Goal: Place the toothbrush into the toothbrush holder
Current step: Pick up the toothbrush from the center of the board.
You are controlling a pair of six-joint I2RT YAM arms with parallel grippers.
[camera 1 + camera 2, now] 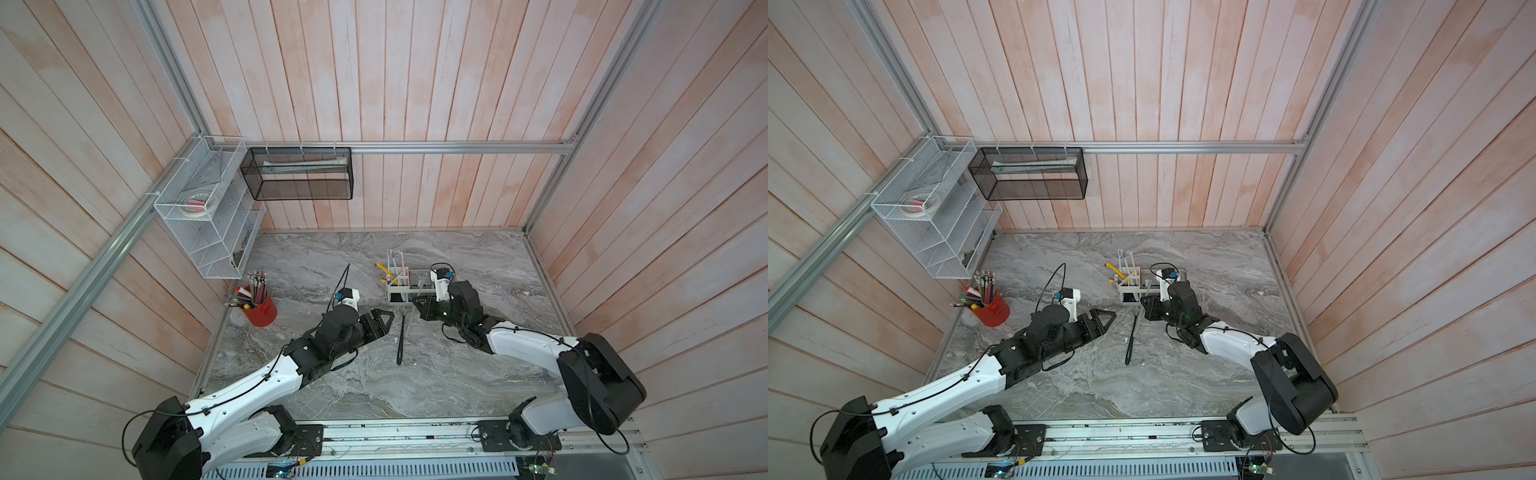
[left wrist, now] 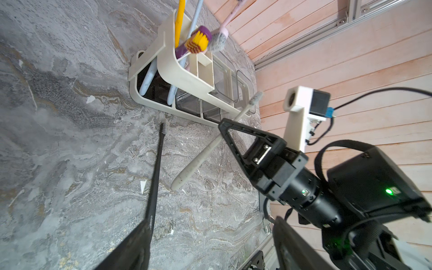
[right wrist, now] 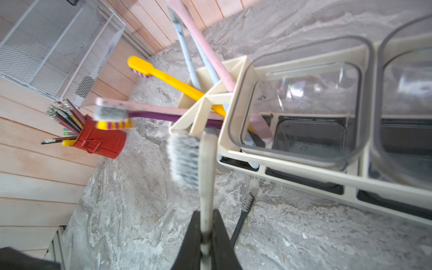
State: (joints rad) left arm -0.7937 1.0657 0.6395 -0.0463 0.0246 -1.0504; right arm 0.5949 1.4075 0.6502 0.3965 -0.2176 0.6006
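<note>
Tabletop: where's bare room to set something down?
Bare: the strip along the back wall behind the toothbrush holder; the near stretch between the black toothbrush and the front rail. Crowded: in front of the holder, between left gripper and right gripper.

beige toothbrush point(image 3: 207, 168): bristles smeared by blur in the right wrist view; the handle's end is lost between the tips of the right gripper point(image 3: 205, 224).
right gripper: only the tips show there, pressed onto the handle — the rest runs off the picture's edge.
black toothbrush point(image 2: 157, 163): tail end hidden behind a blurred finger point(image 2: 131, 250) of the left gripper point(image 2: 211, 219).
toothbrush holder point(image 3: 219, 96): far cup cut off at the edge; in both top views one end sits behind the wrist camera point(image 1: 442, 284).
black mesh basket point(image 1: 303, 193): contents too dim to name.
</note>
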